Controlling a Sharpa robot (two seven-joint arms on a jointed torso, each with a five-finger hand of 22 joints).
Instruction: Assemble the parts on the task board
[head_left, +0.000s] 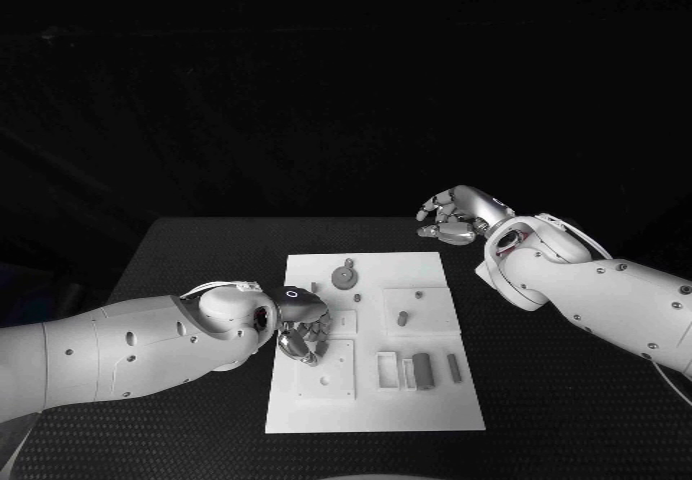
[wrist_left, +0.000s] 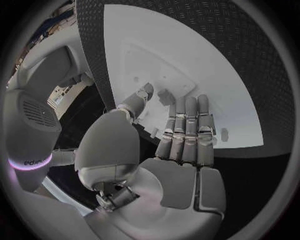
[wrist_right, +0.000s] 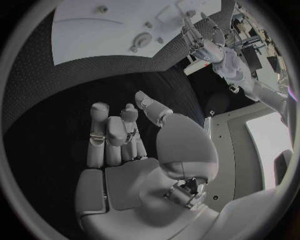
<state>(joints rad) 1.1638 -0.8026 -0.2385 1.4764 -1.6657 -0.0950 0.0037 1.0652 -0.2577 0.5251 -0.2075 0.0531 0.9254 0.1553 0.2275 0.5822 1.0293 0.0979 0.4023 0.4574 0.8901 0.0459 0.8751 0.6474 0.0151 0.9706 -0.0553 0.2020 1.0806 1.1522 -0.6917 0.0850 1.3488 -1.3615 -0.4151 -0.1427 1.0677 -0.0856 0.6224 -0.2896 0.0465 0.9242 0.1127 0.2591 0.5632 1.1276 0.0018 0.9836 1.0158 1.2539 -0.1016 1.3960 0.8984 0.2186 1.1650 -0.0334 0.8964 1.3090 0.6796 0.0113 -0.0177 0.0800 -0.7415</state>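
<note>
Work surface is a black table with a fine dotted texture, its far edge running straight across the head view. Beyond that edge the background is uniformly dark, no walls or furniture discernible.

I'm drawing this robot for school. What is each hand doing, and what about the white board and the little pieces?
Left hand: over the task board's left edge, fingers bent, holding nothing.
Right hand: above the black table, fingers curled, holding nothing.
Task board: flat on the table.
Round part: lying on the board.
</note>
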